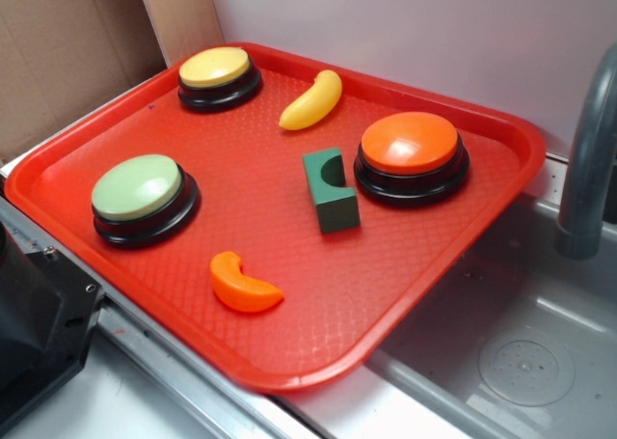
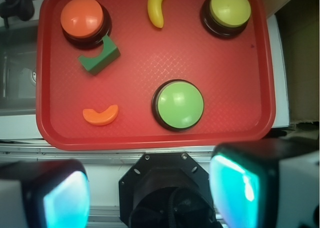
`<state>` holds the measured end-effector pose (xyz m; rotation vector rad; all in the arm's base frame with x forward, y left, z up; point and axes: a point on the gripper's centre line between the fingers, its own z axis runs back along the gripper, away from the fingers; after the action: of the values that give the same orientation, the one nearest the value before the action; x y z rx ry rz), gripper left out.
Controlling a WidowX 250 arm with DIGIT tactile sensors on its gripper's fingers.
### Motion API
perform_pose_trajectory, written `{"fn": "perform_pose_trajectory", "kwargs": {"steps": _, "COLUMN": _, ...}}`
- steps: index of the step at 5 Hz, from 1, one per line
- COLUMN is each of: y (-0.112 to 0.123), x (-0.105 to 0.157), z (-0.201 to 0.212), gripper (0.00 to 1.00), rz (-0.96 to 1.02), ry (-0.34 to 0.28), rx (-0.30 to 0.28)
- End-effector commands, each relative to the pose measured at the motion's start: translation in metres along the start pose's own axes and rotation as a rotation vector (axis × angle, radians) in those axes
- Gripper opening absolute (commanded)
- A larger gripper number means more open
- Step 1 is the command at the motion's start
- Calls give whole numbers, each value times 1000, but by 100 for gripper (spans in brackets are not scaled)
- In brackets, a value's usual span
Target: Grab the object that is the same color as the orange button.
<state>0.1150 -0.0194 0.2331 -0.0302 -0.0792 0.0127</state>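
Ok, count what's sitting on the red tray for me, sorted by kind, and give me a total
Buttons: 3, orange, yellow, pale green
Curved pieces: 2, orange crescent, yellow banana shape
Blocks: 1, green notched block
Total: 6

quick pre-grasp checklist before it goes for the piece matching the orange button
1. Target found: orange crescent matches the orange button in color: ok.
2. Target lies flat on the red tray, apart from everything else: ok.
3. Space around it: green block and green button stand clear: ok.
4. Gripper open and empty: ok.
5. Gripper over target: it sits outside the tray's near edge: not ok.
6. Height above tray: cannot tell.
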Motion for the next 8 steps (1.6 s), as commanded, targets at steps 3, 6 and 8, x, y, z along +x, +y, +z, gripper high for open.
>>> {"fn": "perform_pose_trajectory", "kwargs": {"steps": 3, "y": -89, "x": 25, "z": -17, "gripper": 100, "rz": -507, "ry": 79, "rx": 83}}
{"fn": "perform_pose_trajectory", "kwargs": {"steps": 6, "y": -94, "x": -10, "z": -131, "gripper": 100, "rz": -1274, "ry": 298, "rx": 271}}
{"fn": "perform_pose_trajectory", "kwargs": {"steps": 8, "y": -65, "x": 2, "z": -161, "gripper": 100, "rz": -1354, "ry": 321, "rx": 327}}
